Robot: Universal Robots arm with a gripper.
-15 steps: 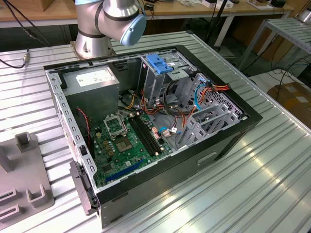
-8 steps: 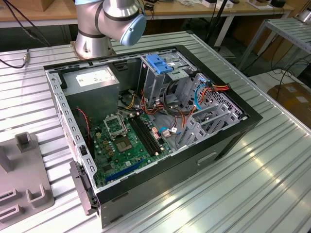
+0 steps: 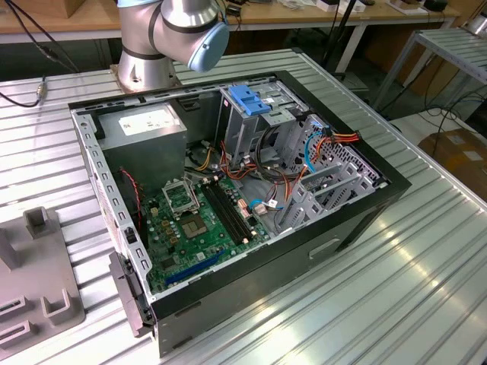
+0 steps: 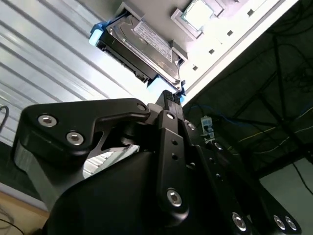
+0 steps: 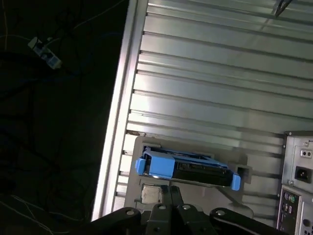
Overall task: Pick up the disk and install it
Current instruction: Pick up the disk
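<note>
We are looking past the gripper (image 5: pixel 171 192) at the disk (image 5: pixel 188 166), which is standing on one long edge in a grey holder (image 5: pixel 139 147) close to the table (image 5: pixel 205 88) edge, beside the back of the computer case (image 5: pixel 298 181). We judge that this upright pose is keeping both flat faces free for a grasp. The gripper is hanging near the disk, its jaws seemingly drawn together on nothing. In the exterior view the case's drive cage (image 3: pixel 255 106) is sitting empty.

We see a silver-grey arm (image 3: pixel 152 34) with a pale blue joint cap (image 3: pixel 207 46); the black gripper (image 4: pixel 169 97) carries silver screws (image 4: pixel 174 197)
</note>
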